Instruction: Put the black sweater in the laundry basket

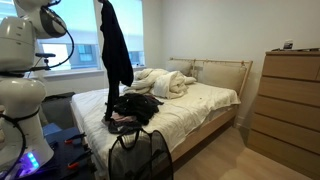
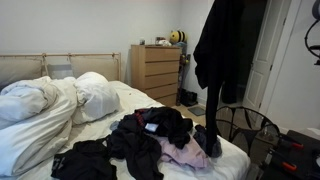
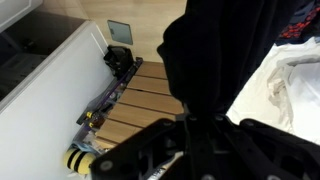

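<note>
Pincer (image 3: 197,118) clamping sweater (image 3: 212,60), basket (image 1: 140,156) in exterior views

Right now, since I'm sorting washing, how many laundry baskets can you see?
1. The black mesh laundry basket stands on the floor beside the bed, near the pile of clothes. Another could be hidden behind the bed.

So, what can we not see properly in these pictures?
- Gripper: wrist view, fingertips buried in the sweater; exterior views, cut off by the top edge.
- Basket: exterior view, base cut off by the bottom edge.
- Clothes pile: exterior view, dark pieces merge, count unclear.
</note>
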